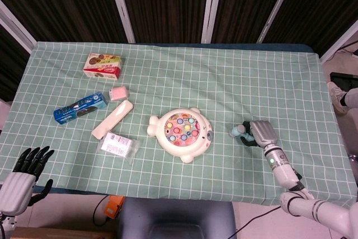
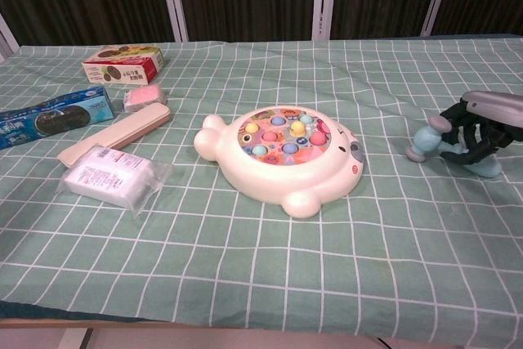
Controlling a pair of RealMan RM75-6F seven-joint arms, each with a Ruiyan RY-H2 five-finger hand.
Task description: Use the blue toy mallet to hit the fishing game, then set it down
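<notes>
Robot hand, left (image 1: 25, 173): idle off tabletop edge, fingers apart. Fishing game (image 2: 283, 155) mid-tabletop. Your right robot hand (image 2: 478, 124) wraps blue toy mallet (image 2: 426, 141) (resting low, well right of game). Loose hold: mallet could twist or slip on lift.

The surface (image 2: 425, 267) wears a matt woven cloth, pale green with a white grid. The fishing game (image 2: 282, 157) is smooth, glossy cream plastic, its pieces brightly coloured. At its 3 o'clock, the blue toy mallet (image 2: 426, 141) looks like soft-sheened plastic. The right hand (image 2: 478, 124) around it has a brushed silver-grey back and matt black fingers. At 9 o'clock, a packet (image 2: 110, 176) sits in shiny, crinkled clear film; the blue cookie sleeve (image 2: 53, 118) is glossy, the cookie box (image 2: 122, 63) printed cardboard.
</notes>
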